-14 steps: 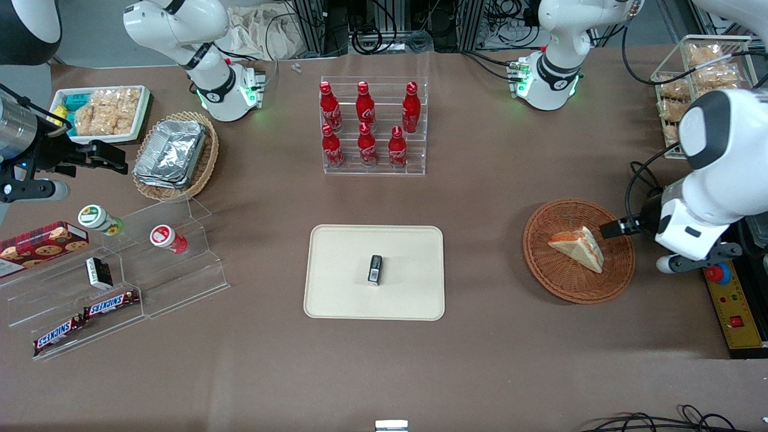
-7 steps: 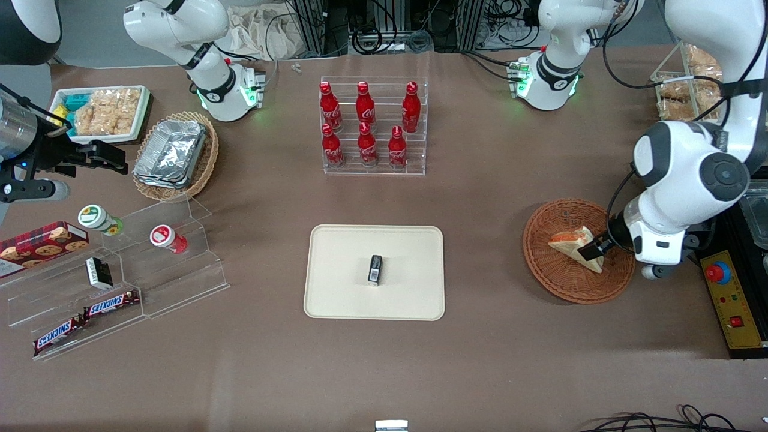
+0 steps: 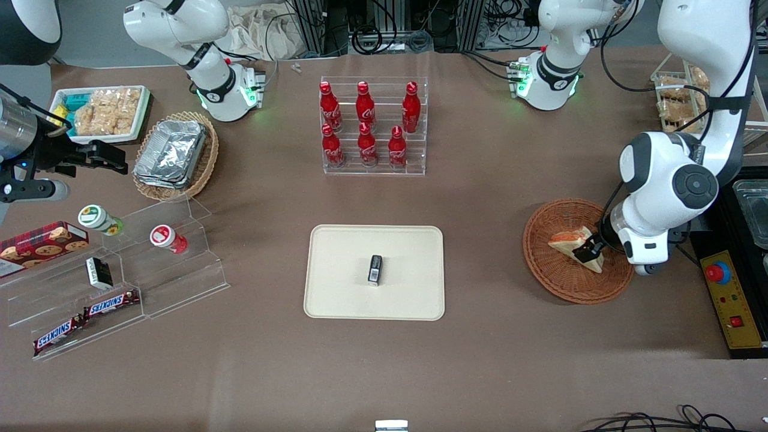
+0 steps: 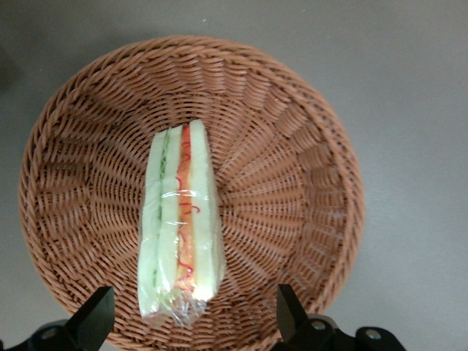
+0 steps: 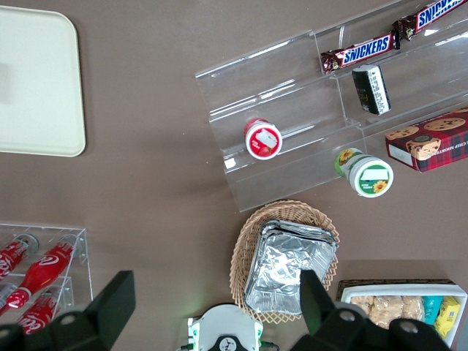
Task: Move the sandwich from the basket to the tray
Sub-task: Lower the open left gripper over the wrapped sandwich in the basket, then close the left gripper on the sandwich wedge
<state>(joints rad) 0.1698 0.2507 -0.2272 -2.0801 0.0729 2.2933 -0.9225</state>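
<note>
Pincer (image 3: 585, 251) spread over the sandwich (image 3: 575, 244) in the basket (image 3: 552, 273).

The pincer was still well above the sandwich with its fingers (image 4: 95, 319) wide apart, not yet touching it; the sandwich lay wrapped in clear film in the middle of the round brown basket, well apart from the tray (image 3: 342, 300). Judged from this, closing too near the wedge's end could let the slick wrap slip out, or a hard squeeze could crush the soft bread; the small dark packet (image 3: 375, 269) already on the tray could get in the way of setting down. Counted: one sandwich, one basket, one tray, one packet, six red bottles (image 3: 365, 123) on the worktop's clear rack.
</note>
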